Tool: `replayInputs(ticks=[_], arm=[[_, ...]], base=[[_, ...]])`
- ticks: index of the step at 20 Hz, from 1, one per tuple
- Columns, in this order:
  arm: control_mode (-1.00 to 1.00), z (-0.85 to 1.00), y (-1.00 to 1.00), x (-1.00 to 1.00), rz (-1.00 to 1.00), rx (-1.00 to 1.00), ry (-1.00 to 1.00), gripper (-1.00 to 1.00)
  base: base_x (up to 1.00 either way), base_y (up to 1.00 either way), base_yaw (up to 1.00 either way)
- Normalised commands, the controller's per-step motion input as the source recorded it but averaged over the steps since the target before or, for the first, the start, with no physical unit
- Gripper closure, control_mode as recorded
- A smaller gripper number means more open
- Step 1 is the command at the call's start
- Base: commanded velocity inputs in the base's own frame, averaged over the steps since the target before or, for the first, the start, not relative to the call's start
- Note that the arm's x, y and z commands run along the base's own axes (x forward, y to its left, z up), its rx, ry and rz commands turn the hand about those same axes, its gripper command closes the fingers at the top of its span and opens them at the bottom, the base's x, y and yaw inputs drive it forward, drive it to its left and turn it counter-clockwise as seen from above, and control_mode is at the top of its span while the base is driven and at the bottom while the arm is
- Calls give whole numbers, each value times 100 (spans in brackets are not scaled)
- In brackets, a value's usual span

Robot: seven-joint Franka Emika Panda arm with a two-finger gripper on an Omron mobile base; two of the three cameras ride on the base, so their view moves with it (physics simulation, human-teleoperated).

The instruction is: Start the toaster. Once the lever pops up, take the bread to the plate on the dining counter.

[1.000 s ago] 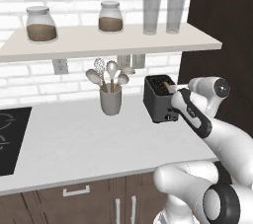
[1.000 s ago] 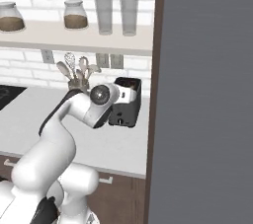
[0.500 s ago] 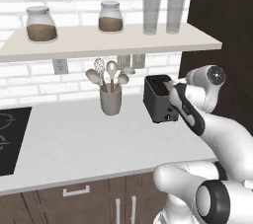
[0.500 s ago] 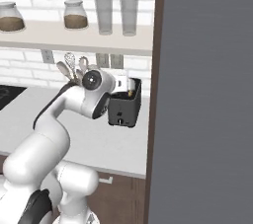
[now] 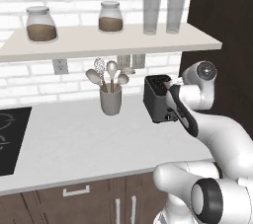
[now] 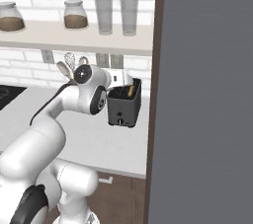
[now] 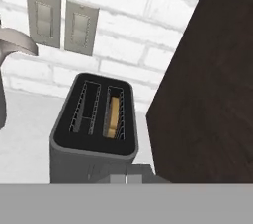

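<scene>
Toaster [image 7: 94, 129] sits on the worktop [image 5: 74, 144] by the dark cabinet [image 7: 207, 94], bread [image 7: 113, 114] down in its right slot; gripper [image 5: 170, 86] closed and empty, just above its near end

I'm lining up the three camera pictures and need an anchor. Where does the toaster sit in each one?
Left base view: toaster right of centre on the worktop, beside the arm, right of the utensil cup.
Right base view: toaster at centre, against the dark panel's edge.
Hand view: toaster lower centre, seen from above, bread in its right slot.
Shared landmark: the wall switch plates behind it.
</scene>
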Motion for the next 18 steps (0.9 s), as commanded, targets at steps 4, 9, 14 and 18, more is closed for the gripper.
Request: replayInputs(ticks=[4, 9, 14, 18], arm=[[-100, -8, 0, 7, 0, -1, 0, -100], [-100, -3, 0, 13, 1, 0, 2, -100], [-100, 0, 4, 7, 0, 0, 6, -100], [-100, 0, 7, 0, 0, 0, 13, -100]], base=[[0, 0, 0], [0, 0, 0], [0, 0, 0], [0, 0, 0]])
